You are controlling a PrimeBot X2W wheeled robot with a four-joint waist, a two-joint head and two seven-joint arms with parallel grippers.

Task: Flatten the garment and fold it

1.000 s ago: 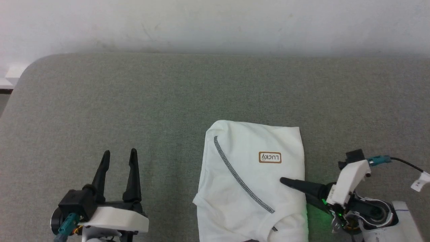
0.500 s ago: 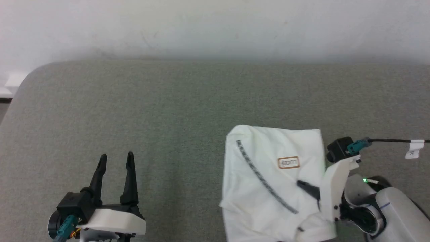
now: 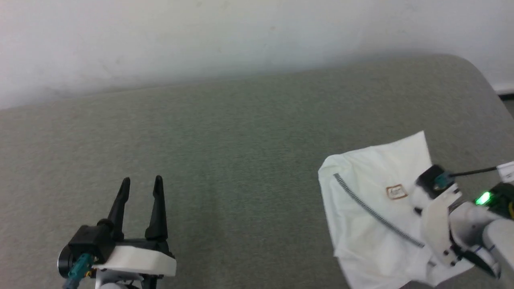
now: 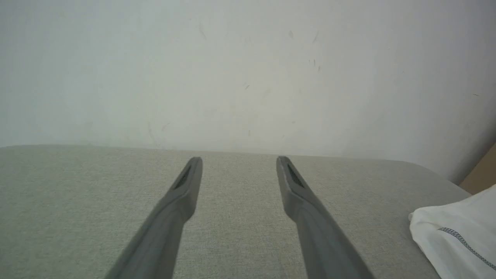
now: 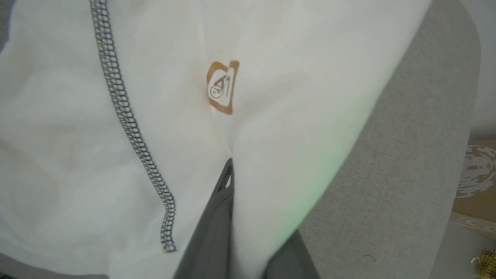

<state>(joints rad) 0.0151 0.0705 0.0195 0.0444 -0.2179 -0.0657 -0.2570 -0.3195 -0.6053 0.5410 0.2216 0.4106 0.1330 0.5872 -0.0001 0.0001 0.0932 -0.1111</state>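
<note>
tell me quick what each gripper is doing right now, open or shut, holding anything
left gripper: open, holding nothing.
right gripper: shut on a fold of the garment.

The white thin cloth garment (image 3: pixel 373 176) looks soft, matt and faintly creased, with raised dark grey looped stitching (image 5: pixel 128 124) and a flat brown-edged patch (image 5: pixel 221 87). The grey-green upholstered surface (image 3: pixel 241 140) has a coarse matt weave, and the white wall (image 4: pixel 232 58) is smooth and matt. The long dark fingers of the left gripper (image 3: pixel 141 180) look like smooth matt plastic.
</note>
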